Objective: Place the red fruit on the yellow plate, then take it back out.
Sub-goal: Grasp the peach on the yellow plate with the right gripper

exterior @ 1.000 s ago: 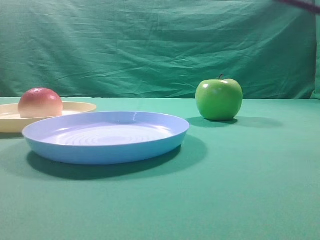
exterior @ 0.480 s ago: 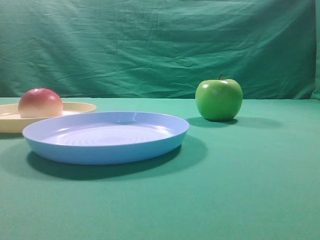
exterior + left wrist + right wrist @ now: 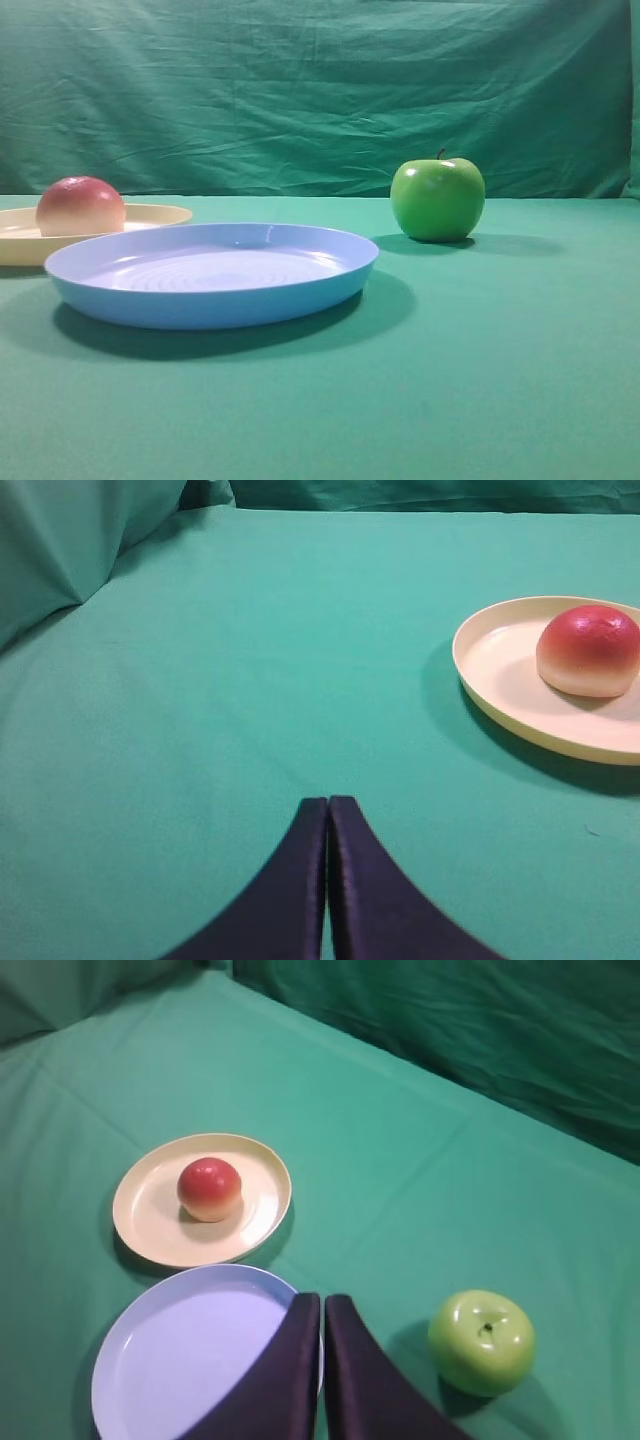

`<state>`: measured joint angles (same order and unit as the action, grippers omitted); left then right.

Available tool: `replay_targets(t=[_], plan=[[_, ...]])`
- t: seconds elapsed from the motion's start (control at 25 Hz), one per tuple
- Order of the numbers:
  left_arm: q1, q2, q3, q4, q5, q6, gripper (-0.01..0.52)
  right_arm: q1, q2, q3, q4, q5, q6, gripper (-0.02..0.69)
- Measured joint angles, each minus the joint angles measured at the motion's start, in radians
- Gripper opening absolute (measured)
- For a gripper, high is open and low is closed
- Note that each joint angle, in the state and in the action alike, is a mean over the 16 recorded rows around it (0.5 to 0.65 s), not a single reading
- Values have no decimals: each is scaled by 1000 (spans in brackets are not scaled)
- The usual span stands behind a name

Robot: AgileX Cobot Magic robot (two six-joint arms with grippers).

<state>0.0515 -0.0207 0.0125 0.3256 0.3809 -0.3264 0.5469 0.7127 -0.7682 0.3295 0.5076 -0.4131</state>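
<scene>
The red fruit (image 3: 210, 1188) rests on the yellow plate (image 3: 150, 1230). My left gripper (image 3: 327, 805) and right gripper (image 3: 322, 1302) are both clenched on nothing, above the counter (image 3: 500, 350); blue plate (image 3: 190, 1360) and green apple (image 3: 481, 1342) nearby.

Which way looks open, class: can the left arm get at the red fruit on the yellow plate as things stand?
Probably yes. In the left wrist view only bare green cloth lies between the shut left gripper and the yellow plate, and the red fruit sits uncovered. The jaws must open first.
</scene>
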Motion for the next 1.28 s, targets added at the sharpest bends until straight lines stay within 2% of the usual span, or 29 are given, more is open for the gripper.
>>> replay_targets(t=[0.32, 0.68, 1.0, 1.28], plan=[[0, 0, 0, 0, 0, 0, 0, -51, -243, 155, -90, -32, 114, 0], [0, 0, 0, 0, 0, 0, 0, -228, -450, 326, -169, -50, 233, 0], [0, 0, 0, 0, 0, 0, 0, -389, -622, 510, -182, -57, 252, 0], [0, 0, 0, 0, 0, 0, 0, -446, -708, 668, -186, -74, 254, 0]])
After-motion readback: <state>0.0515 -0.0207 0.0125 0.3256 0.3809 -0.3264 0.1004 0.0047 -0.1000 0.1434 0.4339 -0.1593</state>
